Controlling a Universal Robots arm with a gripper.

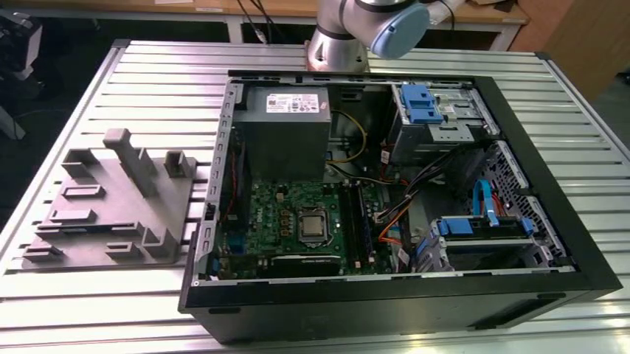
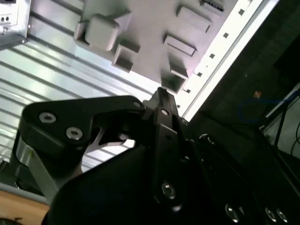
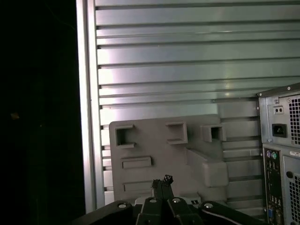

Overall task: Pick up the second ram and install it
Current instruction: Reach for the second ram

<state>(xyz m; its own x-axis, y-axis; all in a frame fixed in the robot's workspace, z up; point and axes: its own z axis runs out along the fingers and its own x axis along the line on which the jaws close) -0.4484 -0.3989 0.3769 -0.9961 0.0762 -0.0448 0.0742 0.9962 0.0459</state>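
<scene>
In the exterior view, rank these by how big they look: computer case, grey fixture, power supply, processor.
Largest to smallest:
1. computer case
2. grey fixture
3. power supply, which lies farther back, though the gap looks plain
4. processor

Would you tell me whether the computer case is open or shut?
Open: the case lies on its side with the side panel off, leaving the motherboard exposed.

We log: 1 computer case (image 1: pixel 394 299) | 1 power supply (image 1: pixel 285 125) | 1 motherboard (image 1: pixel 280 217) | 2 blue drive brackets (image 1: pixel 417 103) (image 1: pixel 485 226), at 1 and 4 o'clock in the case | 1 grey tray (image 1: pixel 170 203) | 1 gripper (image 3: pixel 161 182)
</scene>
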